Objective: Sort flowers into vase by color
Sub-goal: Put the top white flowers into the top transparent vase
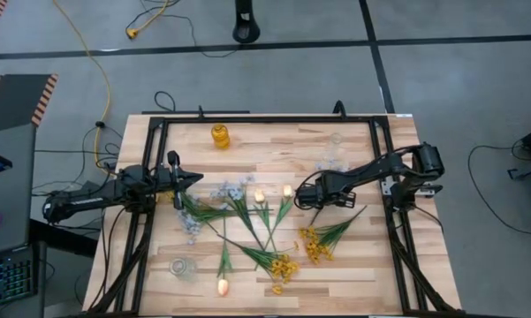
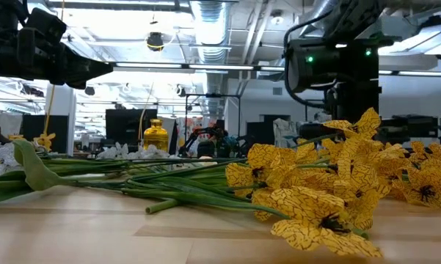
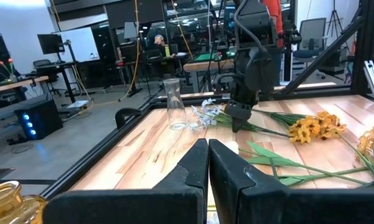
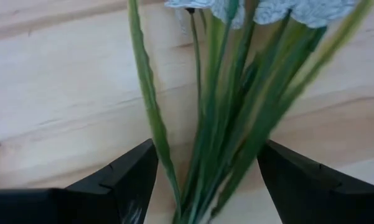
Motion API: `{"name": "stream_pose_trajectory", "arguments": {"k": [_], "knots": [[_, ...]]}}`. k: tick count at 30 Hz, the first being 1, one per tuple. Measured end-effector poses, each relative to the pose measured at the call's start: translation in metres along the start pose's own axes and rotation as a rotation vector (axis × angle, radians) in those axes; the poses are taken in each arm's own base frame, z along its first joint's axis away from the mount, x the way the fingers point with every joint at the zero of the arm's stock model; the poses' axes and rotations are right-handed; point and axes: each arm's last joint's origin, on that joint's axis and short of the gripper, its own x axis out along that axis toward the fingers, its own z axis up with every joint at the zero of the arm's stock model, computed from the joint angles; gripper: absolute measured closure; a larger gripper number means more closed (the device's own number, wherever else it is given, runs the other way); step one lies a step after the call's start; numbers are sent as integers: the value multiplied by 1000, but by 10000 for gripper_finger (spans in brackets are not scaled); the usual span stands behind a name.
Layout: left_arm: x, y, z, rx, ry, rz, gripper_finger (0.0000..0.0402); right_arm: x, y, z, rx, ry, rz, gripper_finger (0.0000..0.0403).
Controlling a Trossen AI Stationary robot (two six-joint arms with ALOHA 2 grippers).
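Observation:
Flowers lie scattered on the wooden table (image 1: 159,150): pale blue-white sprays (image 1: 234,188), peach buds (image 1: 287,190) and yellow clusters (image 1: 314,244). My right gripper (image 1: 305,196) is open, low over another blue-white spray (image 1: 331,164) lying flat beside a clear vase (image 1: 336,139). In the right wrist view its fingers (image 4: 121,177) stand on either side of that spray's green stems (image 4: 224,130) without visibly touching them. My left gripper (image 1: 190,181) is shut (image 3: 208,149) and hovers over the table's left part, holding nothing.
An amber vase (image 1: 221,135) stands near the far edge and a second clear vase (image 1: 183,268) near the front left. A black frame (image 1: 150,177) runs along the table's sides. Yellow blossoms (image 2: 323,191) fill the low view's foreground. Bare wood lies at far centre.

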Motion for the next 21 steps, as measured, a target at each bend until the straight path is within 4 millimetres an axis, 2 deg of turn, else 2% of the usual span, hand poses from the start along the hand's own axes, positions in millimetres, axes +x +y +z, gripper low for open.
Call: {"name": "stream_pose_trajectory", "arguments": {"k": [5, 10, 14, 21], "knots": [[0, 0, 0, 0, 1, 0, 401, 2, 3, 4, 15, 2, -2, 107], [0, 0, 0, 0, 2, 0, 401, 2, 2, 5, 16, 4, 0, 138], [0, 0, 0, 0, 1, 0, 401, 2, 3, 5, 18, 5, 6, 181], [0, 0, 0, 0, 2, 0, 401, 2, 2, 5, 9, 0, 3, 277]]}}
